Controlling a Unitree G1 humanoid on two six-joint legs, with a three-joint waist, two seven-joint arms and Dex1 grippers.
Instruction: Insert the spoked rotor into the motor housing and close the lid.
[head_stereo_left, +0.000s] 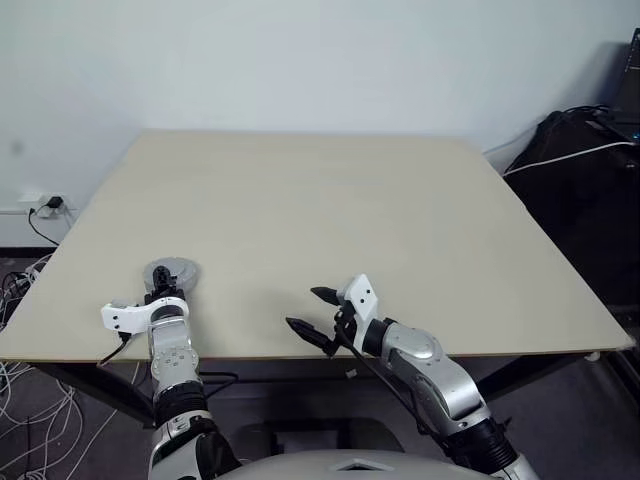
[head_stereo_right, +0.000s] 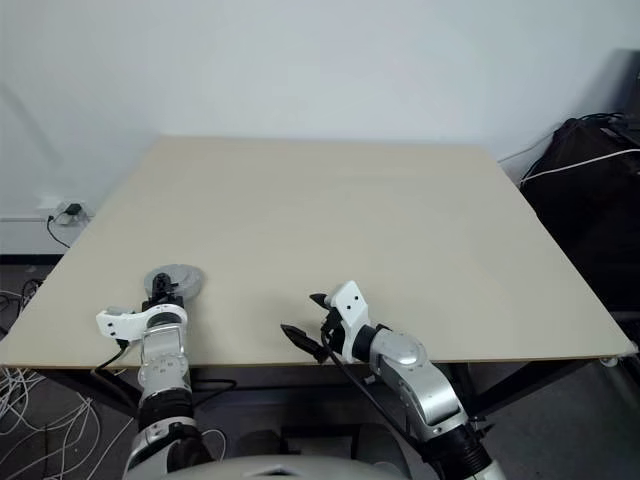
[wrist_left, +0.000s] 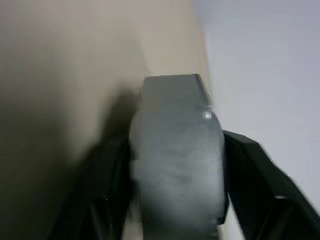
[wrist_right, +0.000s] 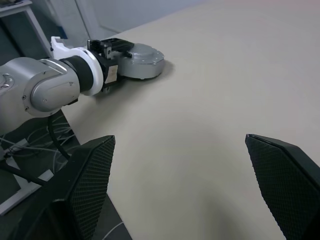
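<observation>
Near the front left corner of the pale beige wooden bench: round grey metal motor housing, lid apparently down, lying flat close to the edge. Left claw right at the housing, black fingers flanking its grey body on both sides; whether pressing or just parted around it, cannot tell. Right claw spread wide and empty, hovering over the front edge, well apart from the housing. Risk, as a judgement: a nudge while withdrawing could drag the housing toward the nearby edge, or shift an unlatched lid.
</observation>
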